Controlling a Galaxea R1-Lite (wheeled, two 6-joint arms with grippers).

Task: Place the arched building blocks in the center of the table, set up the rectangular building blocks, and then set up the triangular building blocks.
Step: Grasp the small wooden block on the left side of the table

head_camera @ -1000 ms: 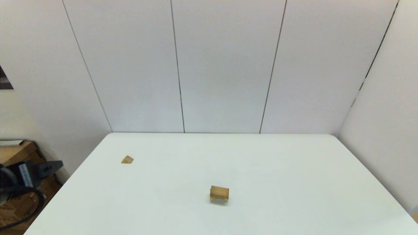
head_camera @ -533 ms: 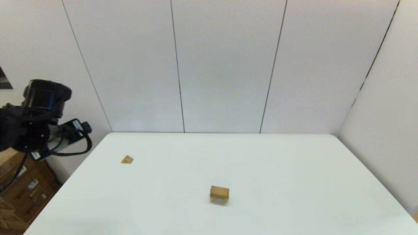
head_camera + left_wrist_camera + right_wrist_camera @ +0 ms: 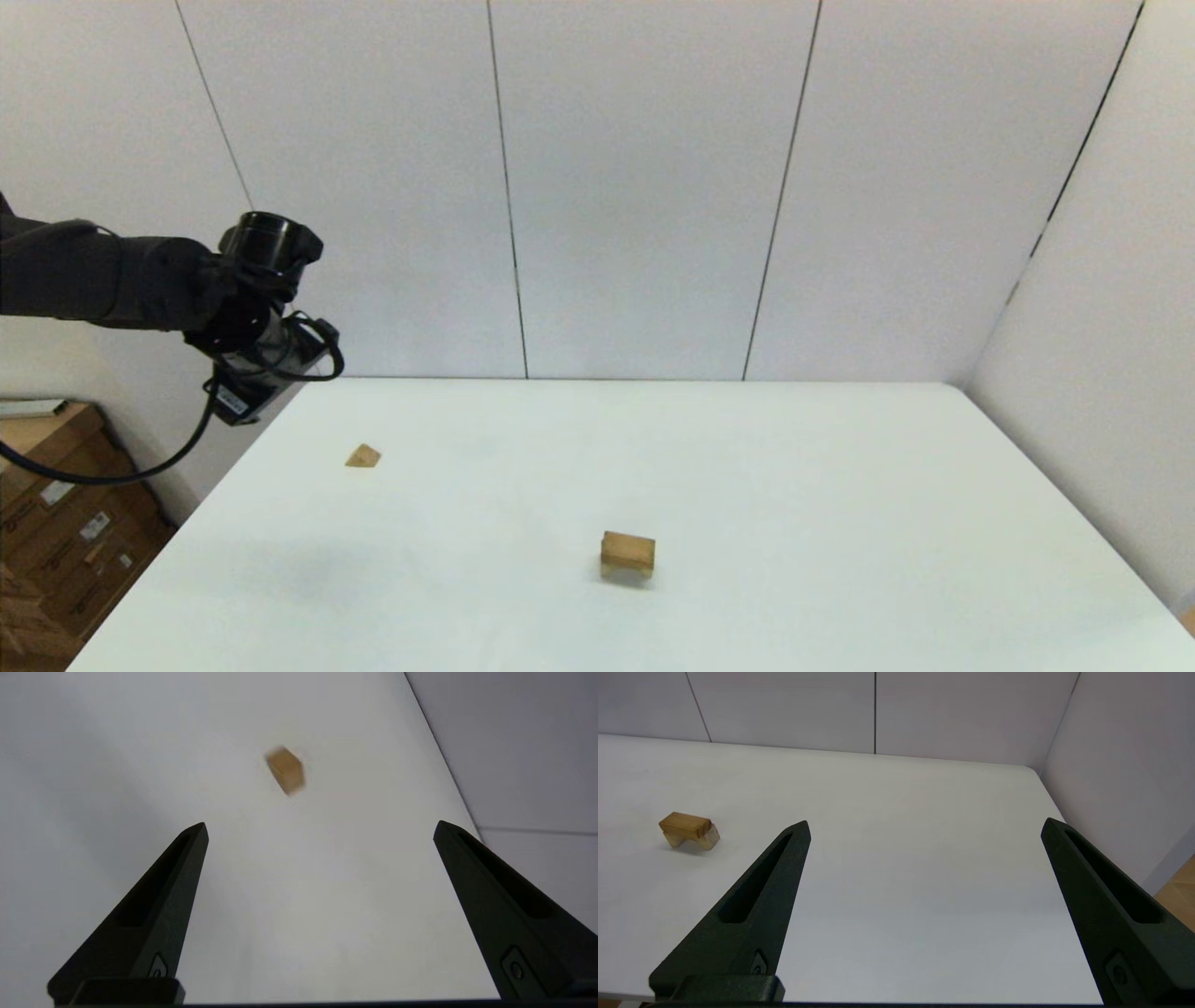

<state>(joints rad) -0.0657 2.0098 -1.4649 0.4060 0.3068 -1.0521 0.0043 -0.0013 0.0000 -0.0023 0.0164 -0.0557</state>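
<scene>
Wedge (image 3: 285, 770) seemingly beyond left claw (image 3: 320, 828).

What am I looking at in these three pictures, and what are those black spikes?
It is a two-armed robot at a white table. One picture comes from its head, looking down. The other two come from cameras on its wrists. The black spikes are each gripper's two fingers, spread open and holding nothing. The left gripper hangs raised over the table's left edge. The right gripper shows only in its own camera. On the table lie a wooden arch block near the middle and a small wedge at the left.
</scene>
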